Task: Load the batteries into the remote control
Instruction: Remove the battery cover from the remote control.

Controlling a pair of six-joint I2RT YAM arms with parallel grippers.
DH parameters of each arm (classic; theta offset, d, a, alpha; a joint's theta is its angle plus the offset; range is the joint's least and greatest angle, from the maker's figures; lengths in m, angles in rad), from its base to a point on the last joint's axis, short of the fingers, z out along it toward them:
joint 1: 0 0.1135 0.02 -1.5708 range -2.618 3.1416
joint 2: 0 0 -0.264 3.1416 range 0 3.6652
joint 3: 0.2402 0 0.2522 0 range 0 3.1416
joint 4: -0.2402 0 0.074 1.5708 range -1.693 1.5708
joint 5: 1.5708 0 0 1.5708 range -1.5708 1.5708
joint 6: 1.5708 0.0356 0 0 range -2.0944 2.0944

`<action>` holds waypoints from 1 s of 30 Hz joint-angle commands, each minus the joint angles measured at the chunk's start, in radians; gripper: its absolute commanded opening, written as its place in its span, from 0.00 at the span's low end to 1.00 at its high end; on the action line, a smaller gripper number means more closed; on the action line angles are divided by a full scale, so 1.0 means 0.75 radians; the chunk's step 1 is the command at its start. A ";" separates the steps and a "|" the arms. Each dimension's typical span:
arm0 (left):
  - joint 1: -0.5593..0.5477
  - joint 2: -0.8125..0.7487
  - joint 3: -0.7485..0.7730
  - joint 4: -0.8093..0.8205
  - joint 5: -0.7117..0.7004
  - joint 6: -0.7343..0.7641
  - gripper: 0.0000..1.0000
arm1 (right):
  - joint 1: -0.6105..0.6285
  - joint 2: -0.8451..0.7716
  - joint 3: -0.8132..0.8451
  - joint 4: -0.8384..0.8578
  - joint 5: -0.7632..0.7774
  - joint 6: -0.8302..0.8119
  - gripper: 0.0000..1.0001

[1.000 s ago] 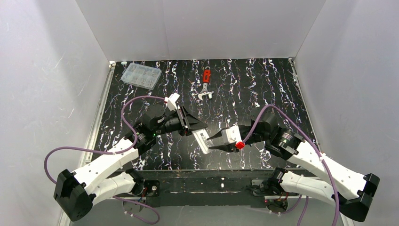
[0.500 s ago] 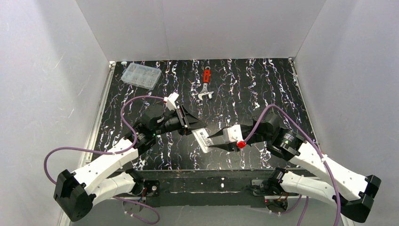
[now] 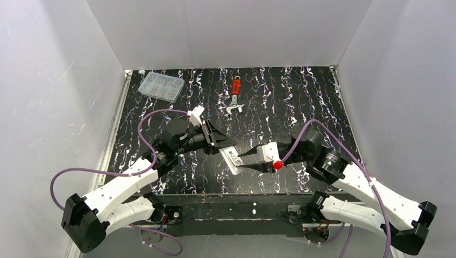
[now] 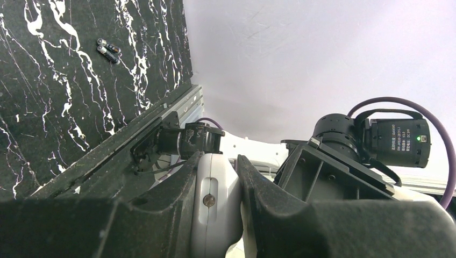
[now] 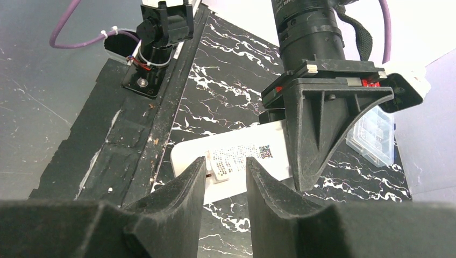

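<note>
My left gripper (image 3: 227, 148) is shut on the white remote control (image 3: 232, 160) and holds it above the table's near middle. In the left wrist view the remote control's (image 4: 215, 207) narrow edge, with a small screw, sits clamped between the fingers of the left gripper (image 4: 218, 161). The right wrist view shows the remote control's (image 5: 269, 156) labelled back. My right gripper (image 5: 226, 164) stands open just short of it, with nothing between its fingers, and in the top view the right gripper (image 3: 240, 159) points at the remote's near end. Two small batteries (image 4: 108, 50) lie on the black table.
A clear plastic compartment box (image 3: 160, 86) sits at the back left, and the right wrist view catches a corner of this box (image 5: 373, 134) too. A red-handled wrench (image 3: 235, 97) lies at the back centre. White walls close in three sides, and the metal table frame (image 5: 156, 113) runs along the near edge.
The right arm's wrist and elbow have shifted slightly to the right while its fingertips stay at the remote. The left arm and the remote have not moved.
</note>
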 commanded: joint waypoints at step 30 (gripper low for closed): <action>0.006 0.034 0.067 0.141 0.060 0.004 0.00 | 0.000 -0.061 -0.028 -0.009 -0.022 0.000 0.46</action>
